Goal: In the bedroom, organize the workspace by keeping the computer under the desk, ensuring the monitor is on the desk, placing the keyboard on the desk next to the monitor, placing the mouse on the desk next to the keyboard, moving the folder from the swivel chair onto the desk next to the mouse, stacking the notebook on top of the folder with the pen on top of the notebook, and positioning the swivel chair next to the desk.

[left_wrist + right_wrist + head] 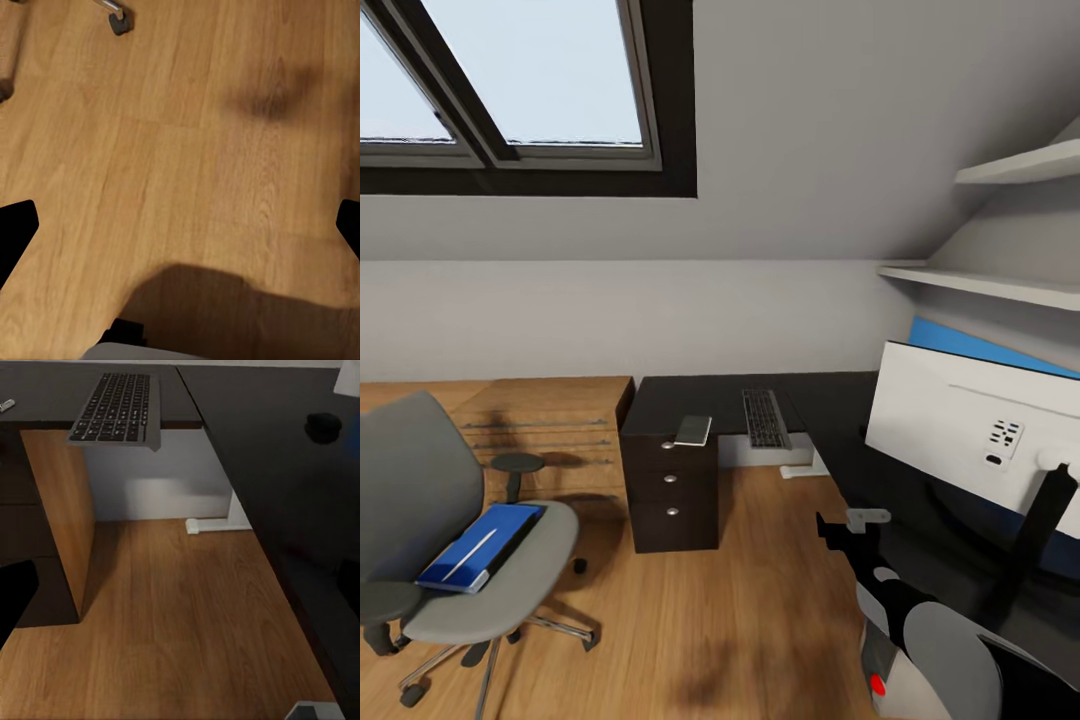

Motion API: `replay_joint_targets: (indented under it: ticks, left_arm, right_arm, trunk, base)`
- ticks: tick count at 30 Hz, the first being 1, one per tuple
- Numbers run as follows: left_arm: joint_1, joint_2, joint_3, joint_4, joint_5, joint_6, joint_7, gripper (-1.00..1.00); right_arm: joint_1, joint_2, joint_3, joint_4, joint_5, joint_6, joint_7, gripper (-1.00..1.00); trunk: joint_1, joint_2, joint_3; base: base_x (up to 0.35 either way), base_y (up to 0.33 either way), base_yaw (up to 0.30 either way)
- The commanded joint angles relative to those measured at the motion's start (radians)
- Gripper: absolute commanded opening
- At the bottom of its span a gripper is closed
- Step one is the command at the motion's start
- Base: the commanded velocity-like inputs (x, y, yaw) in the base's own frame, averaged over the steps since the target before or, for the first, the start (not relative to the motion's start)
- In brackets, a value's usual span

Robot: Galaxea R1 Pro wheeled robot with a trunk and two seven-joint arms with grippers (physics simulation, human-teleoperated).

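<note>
The grey swivel chair [450, 560] stands at the left with the blue folder [482, 546] flat on its seat. The black L-shaped desk [660, 405] runs along the back wall and down the right side. On it the keyboard [765, 418] [116, 409] overhangs the front edge, and a pale flat notebook [693, 430] lies to its left. The monitor [970, 430] shows its pale back at the right. The mouse [322, 426] sits on the desk top. My right gripper [850, 527] [180, 592] hangs open beside the desk. My left gripper [180, 229] is open above bare floor. The computer is out of view.
A low light-wood cabinet [550, 430] stands between the chair and the desk drawers [672, 490]. The desk's white leg [217, 521] meets the floor under the keyboard. A chair castor [118, 21] shows near the left gripper. Wall shelves [1000, 285] hang above the monitor.
</note>
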Motion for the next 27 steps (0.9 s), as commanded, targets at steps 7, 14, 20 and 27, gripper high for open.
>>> replay_joint_targets:
  ticks: [7,14,20,27]
  left_arm:
    - [-0.001,0.002,0.004,-0.001,0.003,0.003,0.007,1.00]
    - [-0.001,0.026,0.005,0.024,0.002,0.005,0.008,1.00]
    - [0.000,0.032,0.005,0.143,0.001,-0.004,0.007,1.00]
    - [0.000,0.067,0.008,0.152,0.048,-0.026,-0.003,1.00]
  right_arm:
    - [0.000,0.001,-0.009,0.002,0.009,-0.004,0.000,1.00]
    - [0.001,0.001,-0.009,0.002,0.009,-0.003,0.000,1.00]
    - [0.003,-0.001,-0.009,0.002,0.010,-0.002,0.000,1.00]
    - [0.005,-0.002,-0.011,0.002,0.006,0.006,-0.002,1.00]
  trunk:
    - [-0.027,0.049,0.021]
    - [-0.054,0.098,0.043]
    - [-0.077,0.140,0.062]
    - [-0.104,0.189,0.084]
  base:
    - [0.000,0.000,0.000]
    - [0.000,0.000,0.000]
    - [0.000,0.000,0.000]
    - [0.000,0.000,0.000]
